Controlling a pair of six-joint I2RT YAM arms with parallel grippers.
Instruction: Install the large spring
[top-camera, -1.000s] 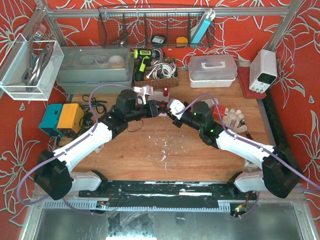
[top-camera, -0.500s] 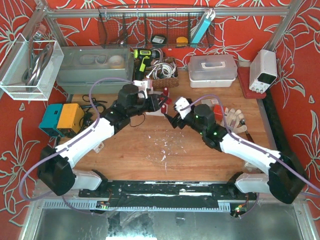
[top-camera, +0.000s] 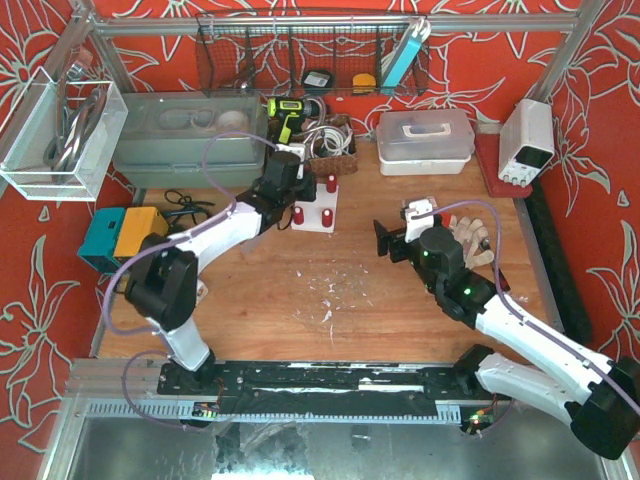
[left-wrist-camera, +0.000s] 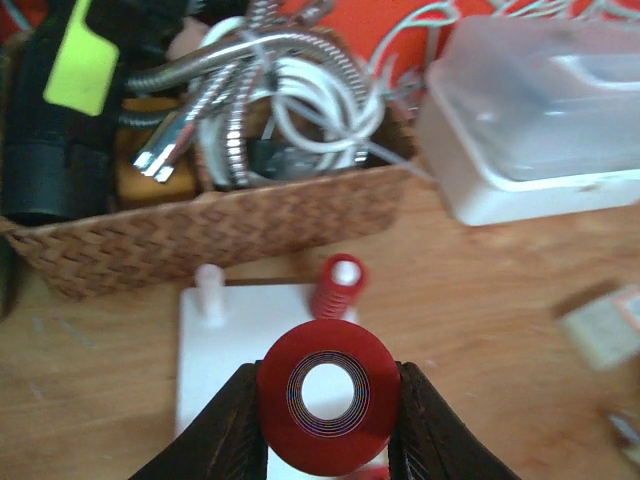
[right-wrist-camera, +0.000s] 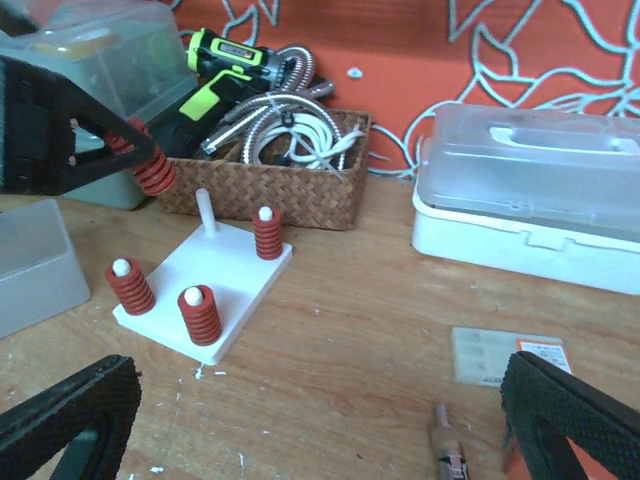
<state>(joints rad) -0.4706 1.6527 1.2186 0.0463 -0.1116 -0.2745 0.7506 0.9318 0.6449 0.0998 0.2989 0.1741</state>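
Note:
The large spring (left-wrist-camera: 275, 395) is red and I see it end-on, gripped between the fingers of my left gripper (left-wrist-camera: 325, 395), which is shut on it. It hovers over the white peg plate (left-wrist-camera: 225, 340), just in front of a bare peg (left-wrist-camera: 208, 290) and a smaller spring (left-wrist-camera: 338, 285) seated on its peg. From the right wrist, the held spring (right-wrist-camera: 150, 172) hangs up and left of the bare peg (right-wrist-camera: 205, 210); three red springs sit on the plate (right-wrist-camera: 225, 270). My right gripper (right-wrist-camera: 320, 440) is open with nothing in it, well right of the plate (top-camera: 318, 200).
A wicker basket (right-wrist-camera: 300, 195) with a drill and hoses stands right behind the plate. A white lidded box (right-wrist-camera: 540, 200) is to its right. A small packet (right-wrist-camera: 500, 355) and a small bit (right-wrist-camera: 447, 450) lie near my right gripper, with gloves (top-camera: 468, 240) beyond.
The two grippers were together at the table's middle. The right one opened and pulled back to the right. The left one carried the red spring back to the peg plate.

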